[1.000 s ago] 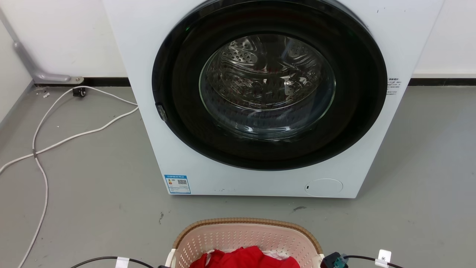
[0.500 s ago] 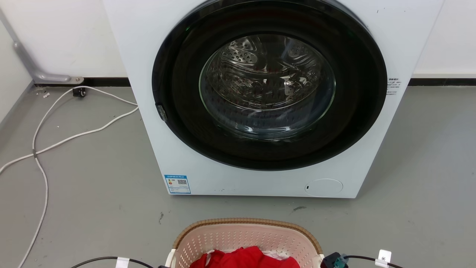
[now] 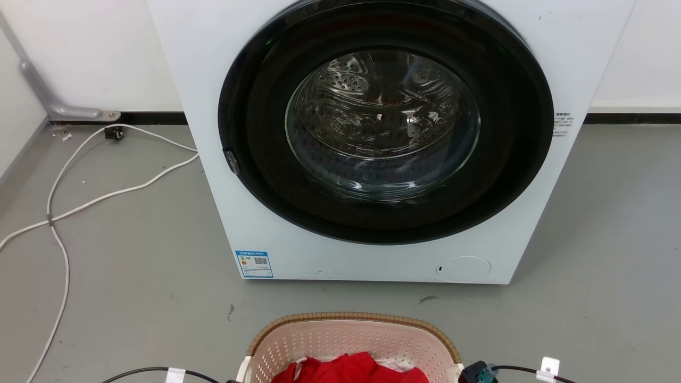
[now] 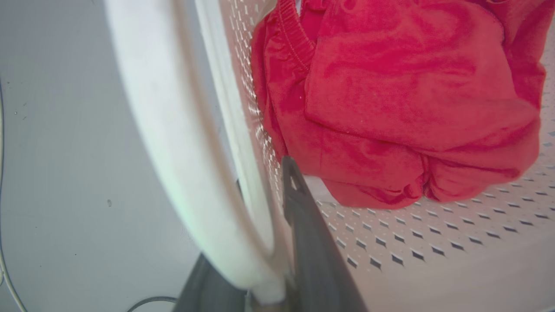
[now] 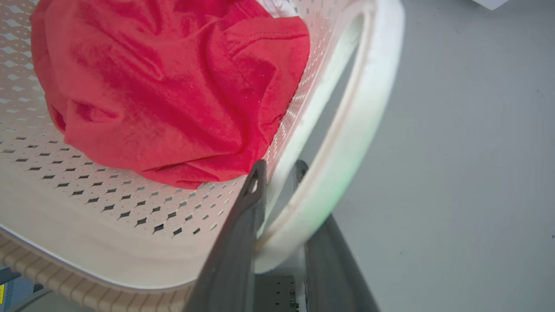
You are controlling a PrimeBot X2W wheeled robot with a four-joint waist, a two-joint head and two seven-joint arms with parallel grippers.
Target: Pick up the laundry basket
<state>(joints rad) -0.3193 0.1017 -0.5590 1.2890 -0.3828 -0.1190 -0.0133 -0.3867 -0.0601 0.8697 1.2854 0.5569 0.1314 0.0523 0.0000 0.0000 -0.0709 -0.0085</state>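
Gripping the laundry basket point(image 3: 351, 335) by 2 white handles point(image 5: 364, 108).
My left gripper point(image 4: 243, 208) and right gripper point(image 5: 279, 164) are clamping 1 each; I am judging it light, stiff, slippery.

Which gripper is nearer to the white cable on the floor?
Left. The left gripper grips the laundry basket by the handle facing the white cable; the right gripper grips the opposite handle, farther away.
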